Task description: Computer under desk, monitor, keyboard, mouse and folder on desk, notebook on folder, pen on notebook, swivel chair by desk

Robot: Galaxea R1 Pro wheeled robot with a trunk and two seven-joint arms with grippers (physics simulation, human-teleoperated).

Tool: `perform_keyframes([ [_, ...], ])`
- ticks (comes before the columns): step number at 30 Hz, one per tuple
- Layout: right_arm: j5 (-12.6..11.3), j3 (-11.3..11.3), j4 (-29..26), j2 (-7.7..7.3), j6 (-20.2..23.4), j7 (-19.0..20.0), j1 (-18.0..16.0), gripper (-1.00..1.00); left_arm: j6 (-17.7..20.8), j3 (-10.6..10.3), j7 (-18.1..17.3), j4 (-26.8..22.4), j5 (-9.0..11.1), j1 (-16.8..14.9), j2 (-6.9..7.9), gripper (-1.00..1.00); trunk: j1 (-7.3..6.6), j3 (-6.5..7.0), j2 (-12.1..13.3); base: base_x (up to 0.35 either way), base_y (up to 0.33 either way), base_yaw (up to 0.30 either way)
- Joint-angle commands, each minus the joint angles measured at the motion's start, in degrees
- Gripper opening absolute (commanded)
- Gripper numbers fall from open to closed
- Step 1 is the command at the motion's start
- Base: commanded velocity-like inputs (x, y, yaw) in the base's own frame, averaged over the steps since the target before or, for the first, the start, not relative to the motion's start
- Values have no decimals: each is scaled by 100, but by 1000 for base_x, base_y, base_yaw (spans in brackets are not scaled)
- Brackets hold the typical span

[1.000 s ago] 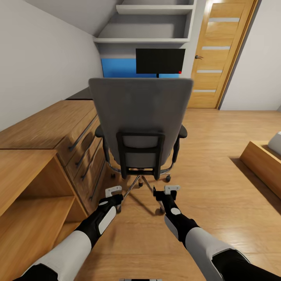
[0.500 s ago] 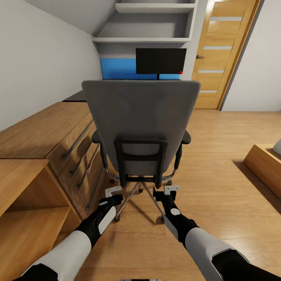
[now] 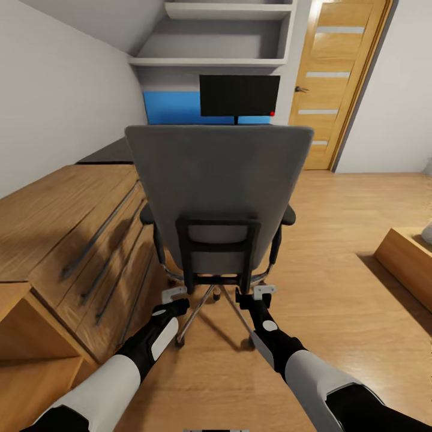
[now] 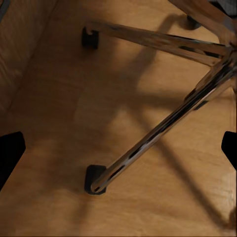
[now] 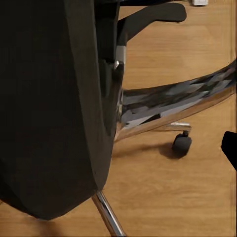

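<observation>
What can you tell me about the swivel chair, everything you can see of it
The swivel chair stands upright on the wooden floor, its back toward the camera. It has a tall grey padded backrest with a black frame bracket low on it, black armrests at both sides, and a chrome star base on black casters. It stands beside the wooden drawer cabinet. Both grippers hover low behind its base; contact can't be judged. Its seat is hidden.

Wooden drawer cabinets [image 3: 78,240], panelled door [image 3: 336,84], shelves [image 3: 222,36]
</observation>
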Motion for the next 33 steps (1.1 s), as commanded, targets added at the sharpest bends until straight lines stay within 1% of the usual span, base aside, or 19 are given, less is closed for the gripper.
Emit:
perform_keyframes([
  [1, -72, 27, 8, -5, -26, -34, -5, 100, 21, -32, 51, -16, 23, -4, 6, 100, 2, 1, -2, 320, -108, -179],
  [21, -80, 22, 16, -9, -26, -36, -6, 100, 15, -32, 49, -16, 21, -4, 6, 100, 2, 112, -2, 316, -169, -159],
  [33, -79, 26, 16, -9, -26, -36, -5, 100, 13, -32, 49, -16, 21, -5, 14, 100, 2, 126, -2, 314, -155, -22],
])
